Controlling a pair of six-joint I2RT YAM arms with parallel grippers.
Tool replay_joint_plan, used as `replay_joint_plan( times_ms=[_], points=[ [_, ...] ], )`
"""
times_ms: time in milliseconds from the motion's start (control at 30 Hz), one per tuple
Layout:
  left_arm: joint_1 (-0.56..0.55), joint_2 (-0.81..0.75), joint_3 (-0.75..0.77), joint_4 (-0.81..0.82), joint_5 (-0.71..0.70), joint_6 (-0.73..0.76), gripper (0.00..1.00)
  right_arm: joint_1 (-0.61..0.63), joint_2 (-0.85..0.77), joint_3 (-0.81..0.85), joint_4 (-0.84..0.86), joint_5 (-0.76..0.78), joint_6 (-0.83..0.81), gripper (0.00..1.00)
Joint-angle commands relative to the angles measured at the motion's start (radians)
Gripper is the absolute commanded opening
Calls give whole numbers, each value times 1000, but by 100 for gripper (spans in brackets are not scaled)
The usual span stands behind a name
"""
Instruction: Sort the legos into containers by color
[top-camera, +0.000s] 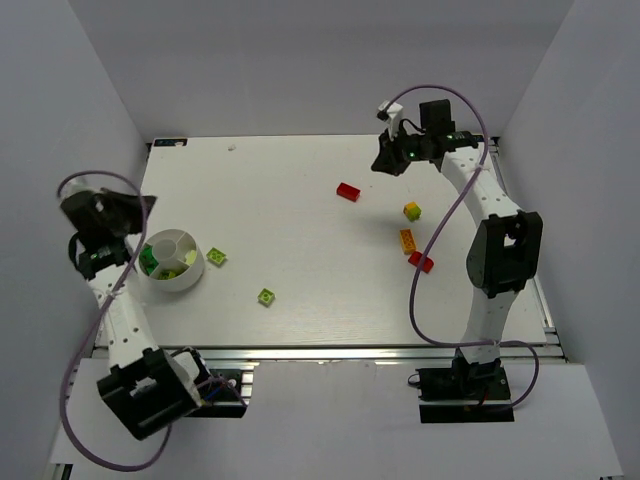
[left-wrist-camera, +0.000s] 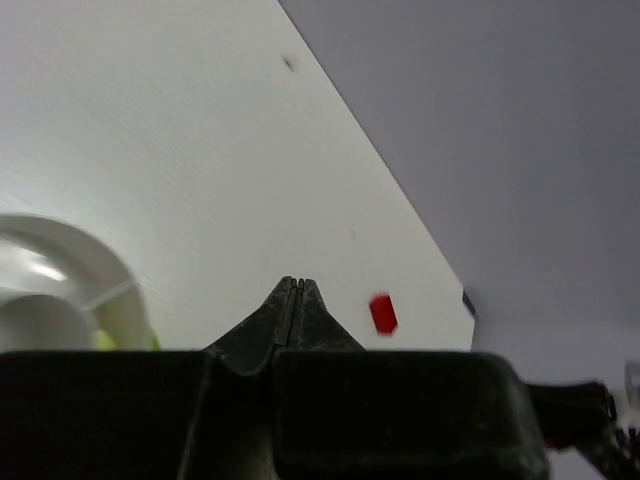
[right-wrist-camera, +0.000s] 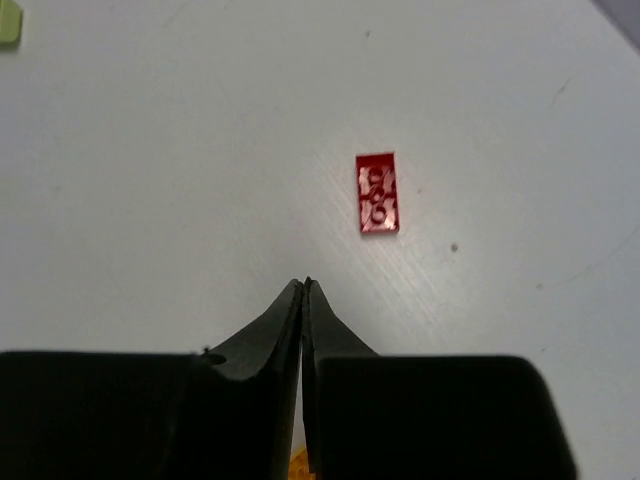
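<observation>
**brickfan:** Where's everything sitting right now?

**yam_tinkerer:** The round white plastic divided dish (top-camera: 196, 276) is at the left middle of the overhead view, with a few green bricks (top-camera: 149, 263) in its compartments. Two loose lime green bricks (top-camera: 216, 257) lie just to its lower right on the white table (top-camera: 300, 240). Over on the right side there's a small red plastic studded brick (top-camera: 348, 191), then below it a yellow-and-lime brick (top-camera: 412, 210), an orange brick (top-camera: 408, 240) and a second red brick (top-camera: 421, 262).

**brickfan:** And the pincers?

**yam_tinkerer:** Both are pinched together with nothing in them. The left gripper (left-wrist-camera: 297, 287) sits next to the dish. The right gripper (right-wrist-camera: 303, 290) hangs over the table, and in its wrist view the red brick is just up and right of its tips, not touching.

**brickfan:** How would you grab it?

**yam_tinkerer:** My guess is it's featherlight, rigid and slick, so a nudge would probably send it skating. I'd open up first, then straddle the narrow width and squeeze the two long sides — low down, near the table.

**brickfan:** Any logo or writing?

**yam_tinkerer:** Nothing readable — the studs just show glare.
</observation>
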Motion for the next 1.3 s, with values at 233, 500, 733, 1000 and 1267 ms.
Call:
replay_joint_plan(
  times_ms=[233,500,733,1000,1267],
  points=[
    [-795,172,173,-170,-367,104,53,3,-114,-134,-240,294,-17,82],
    [-1011,150,44,-228,-526,55,70,-46,-95,-250,-288,486,54,84],
    [-1018,19,-73,-201,-560,5,70,-50,-28,-205,-233,580,66,79],
    [-1018,-46,-111,-216,-579,-27,70,-109,37,-207,-170,516,14,79],
    [-1018,-22,-100,-193,-568,-18,70,-183,60,-233,-90,321,-92,77]
  ],
)
